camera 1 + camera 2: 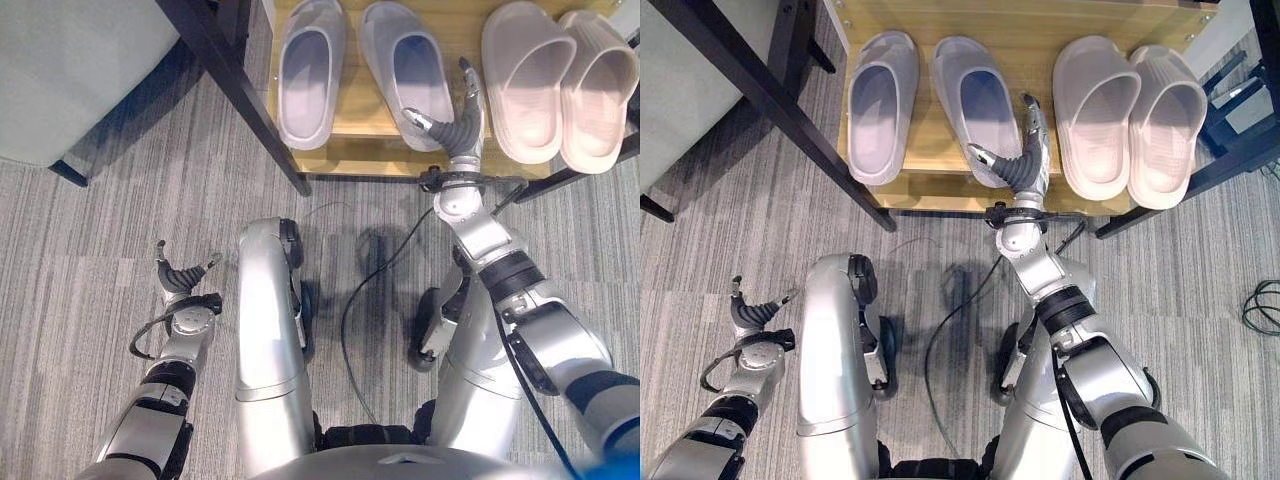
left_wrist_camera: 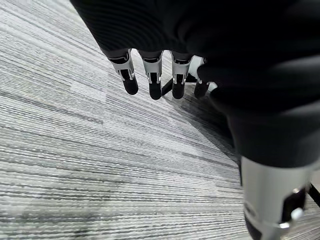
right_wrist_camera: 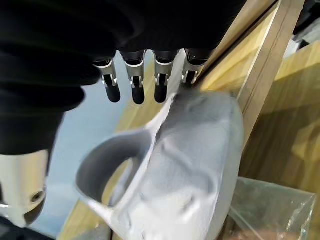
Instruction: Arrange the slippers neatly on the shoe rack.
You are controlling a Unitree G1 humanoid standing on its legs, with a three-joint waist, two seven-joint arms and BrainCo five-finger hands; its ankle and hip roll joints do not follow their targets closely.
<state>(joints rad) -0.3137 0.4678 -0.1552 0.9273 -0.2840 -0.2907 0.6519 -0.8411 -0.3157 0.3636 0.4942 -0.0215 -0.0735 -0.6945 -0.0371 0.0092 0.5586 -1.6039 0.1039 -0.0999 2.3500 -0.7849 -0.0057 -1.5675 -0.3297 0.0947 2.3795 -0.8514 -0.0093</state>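
Two pale grey slippers (image 1: pixel 310 70) (image 1: pixel 412 75) lie side by side, toes away from me, on the wooden shoe rack shelf (image 1: pixel 370 155). To their right a pair of pale pink slippers (image 1: pixel 525 80) (image 1: pixel 600 90) lies close together. My right hand (image 1: pixel 460 125) is open at the heel end of the right grey slipper (image 3: pixel 185 165), thumb spread across the heel. Its straight fingers (image 3: pixel 135 85) reach along the slipper's right side. My left hand (image 1: pixel 180 275) hangs open low over the carpet at the lower left, holding nothing; its fingers (image 2: pixel 152 82) are relaxed.
A black slanted frame leg (image 1: pixel 240 95) runs down the rack's left side, and another black leg (image 1: pixel 1230 160) stands at the right. A pale green-grey piece of furniture (image 1: pixel 70 70) fills the upper left. Grey striped carpet (image 1: pixel 120 190) covers the floor.
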